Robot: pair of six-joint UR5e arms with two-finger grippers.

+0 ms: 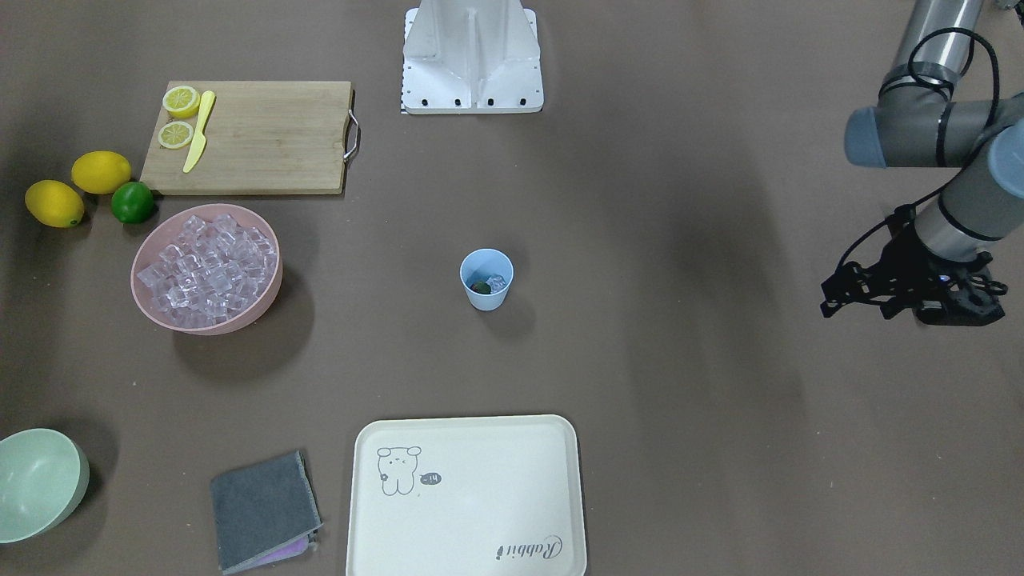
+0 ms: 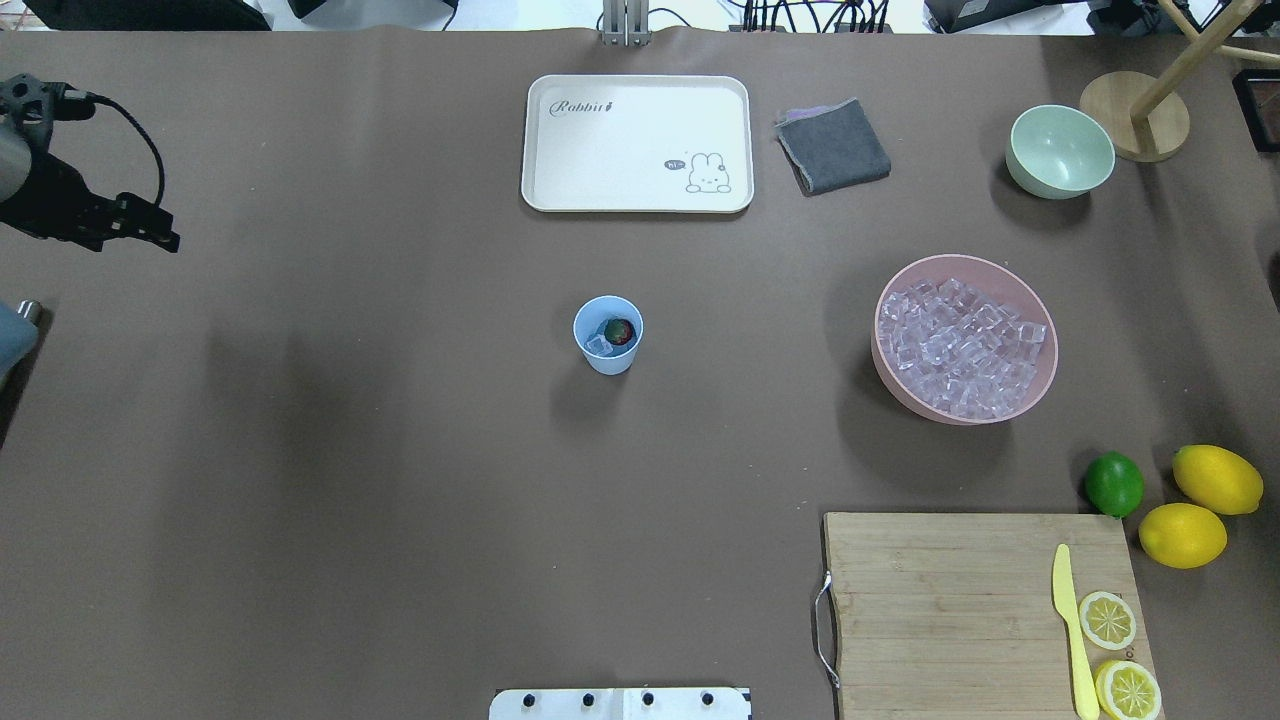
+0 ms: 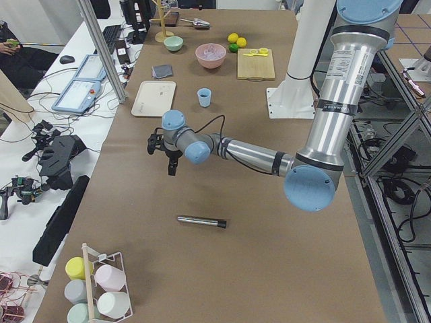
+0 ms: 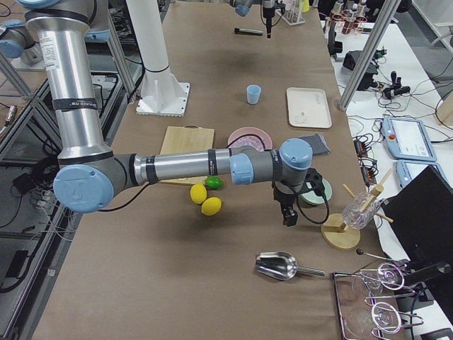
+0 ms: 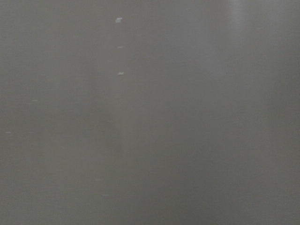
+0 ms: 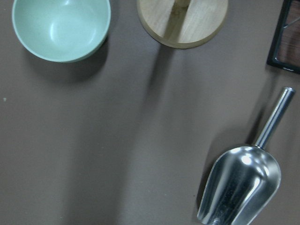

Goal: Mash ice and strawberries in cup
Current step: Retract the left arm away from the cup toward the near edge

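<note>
Judging the risks first, we think the light-blue tapered plastic cup (image 2: 608, 335) is the weak point. It stands alone, upright, in the middle of the brown worktop (image 2: 350, 450), with neither arm near it. Inside lie the small red strawberry with its green top (image 2: 621, 331) and a clear glassy ice cube (image 2: 598, 346). If one arm presses down while nothing steadies the cup, it could tip or skid, and hard ice could jump out over the rim.

The dark round metal rod (image 3: 201, 221), the likely mashing tool, lies flat on the worktop. It is well apart from the cup, and we expect it could roll away from a careless grip.

Only the exterior left and right views show that rod whole; the overhead view shows part of it at its left edge, and the front-facing view leaves it out. The overhead view in turn shows what is in the cup, which the side views cannot.

The left claw (image 3: 172, 168) hangs above bare worktop, short of the rod, with nothing in it. Its jaws stand wide open, and its wrist camera gives only grey blur.

The right claw (image 4: 289, 216) appears only in the exterior right view, and it stands wide open. Its wrist camera shows a shiny steel scoop (image 6: 241, 187) and a pale green bowl (image 6: 61, 28).
</note>
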